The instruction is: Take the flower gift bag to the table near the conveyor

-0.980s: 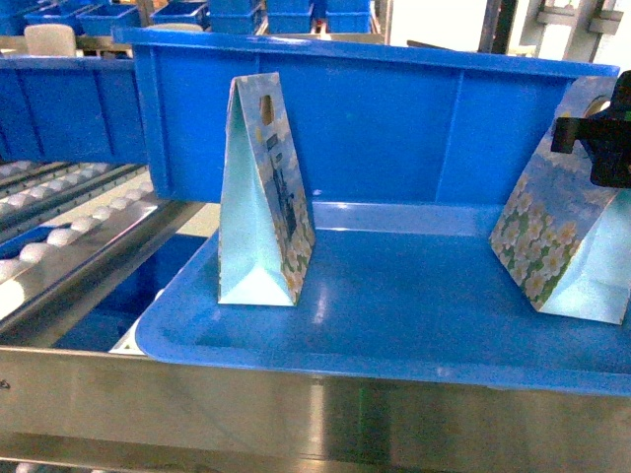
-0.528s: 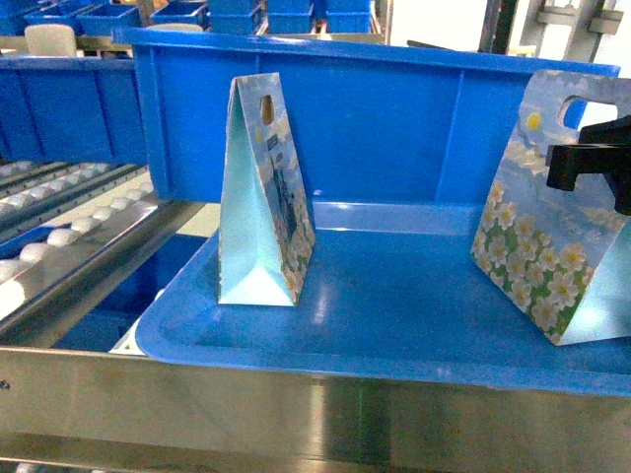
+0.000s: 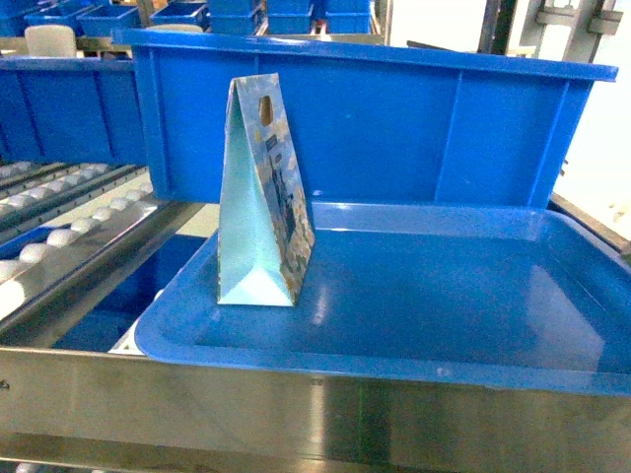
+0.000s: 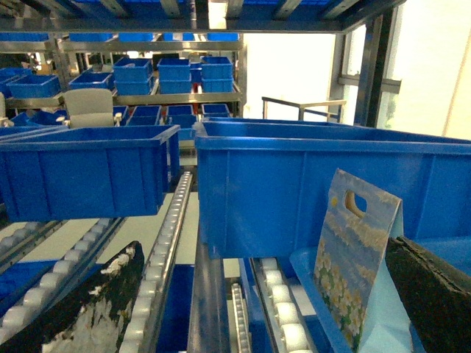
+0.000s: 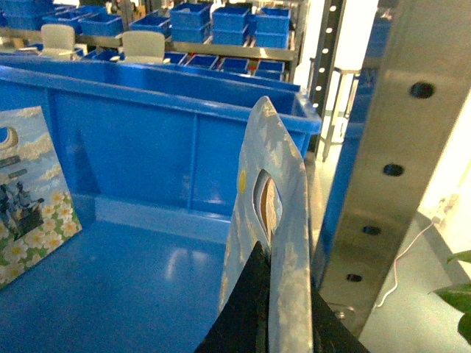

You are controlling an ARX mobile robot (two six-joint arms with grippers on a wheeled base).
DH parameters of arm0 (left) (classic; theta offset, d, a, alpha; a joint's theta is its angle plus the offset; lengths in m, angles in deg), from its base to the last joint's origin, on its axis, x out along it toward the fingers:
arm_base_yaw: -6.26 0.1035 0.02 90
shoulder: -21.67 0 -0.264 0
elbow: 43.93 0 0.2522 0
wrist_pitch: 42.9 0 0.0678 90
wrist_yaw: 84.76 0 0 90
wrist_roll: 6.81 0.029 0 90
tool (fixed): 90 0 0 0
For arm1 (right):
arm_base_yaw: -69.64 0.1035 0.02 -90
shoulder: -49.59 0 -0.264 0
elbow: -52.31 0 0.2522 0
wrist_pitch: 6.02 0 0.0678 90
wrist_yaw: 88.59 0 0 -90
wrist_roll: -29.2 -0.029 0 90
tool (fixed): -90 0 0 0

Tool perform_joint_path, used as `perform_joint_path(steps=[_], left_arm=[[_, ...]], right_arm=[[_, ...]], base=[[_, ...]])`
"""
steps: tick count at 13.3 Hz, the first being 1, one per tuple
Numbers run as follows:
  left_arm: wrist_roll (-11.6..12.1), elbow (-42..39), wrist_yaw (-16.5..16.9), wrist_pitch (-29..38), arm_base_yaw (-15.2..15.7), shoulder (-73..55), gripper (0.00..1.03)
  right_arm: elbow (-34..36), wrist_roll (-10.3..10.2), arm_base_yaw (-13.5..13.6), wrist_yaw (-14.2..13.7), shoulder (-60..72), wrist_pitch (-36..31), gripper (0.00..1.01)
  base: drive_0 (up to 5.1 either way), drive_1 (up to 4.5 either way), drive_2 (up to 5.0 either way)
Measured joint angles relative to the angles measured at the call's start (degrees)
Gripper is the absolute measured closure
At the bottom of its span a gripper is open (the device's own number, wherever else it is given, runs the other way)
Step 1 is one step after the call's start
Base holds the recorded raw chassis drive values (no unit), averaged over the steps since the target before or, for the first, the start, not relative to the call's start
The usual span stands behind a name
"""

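Gripping flower gift bag [image 5: 268, 220] by its handle edge, right end effector [image 5: 268, 309] clamped, base cropped | second gift bag [image 3: 262, 197] upright in blue tray [image 3: 414, 345] | left end effector [image 4: 257, 309] spread wide | conveyor [image 3: 69, 236] rollers beyond.

No words, numbers or brand names are showing legibly in any of the views. The standing gift bag [image 3: 264, 197], sitting at about nine o'clock in the blue tray [image 3: 414, 296] in the head view, is showing a small oval handle hole in its printed face, but no legible writing. The same bag's face [image 5: 29, 191], appearing at nine o'clock in the right wrist view, is showing only flowers, a dark figure and part of the handle hole. The flower gift bag [image 5: 276, 220] is displaying a flower pattern and nothing written.
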Motion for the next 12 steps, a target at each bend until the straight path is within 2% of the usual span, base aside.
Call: perform_joint_path(steps=[2,5,7,8,12], left_arm=[[0.00,0.00,0.00,0.00,0.00,0.00,0.05],[0.00,0.00,0.00,0.00,0.00,0.00,0.05],[0.00,0.00,0.00,0.00,0.00,0.00,0.05],[0.00,0.00,0.00,0.00,0.00,0.00,0.05],[0.00,0.00,0.00,0.00,0.00,0.00,0.05]], right_arm=[[1.73,0.00,-5.42,1.86,-9.38,4.37,0.99],[3.69,-0.04,-10.84,4.09,-16.00,8.11,0.99],[5.70,-0.46,-14.97,6.80,-19.47,10.10,0.99],[6.43,-0.42,-15.91,5.70,-20.61,9.97,0.99],[6.45,-0.22,-15.98,6.21,-21.49,11.30,0.99]], base=[[0.0,0.00,0.0],[0.0,0.00,0.0],[0.0,0.00,0.0],[0.0,0.00,0.0],[0.0,0.00,0.0]])
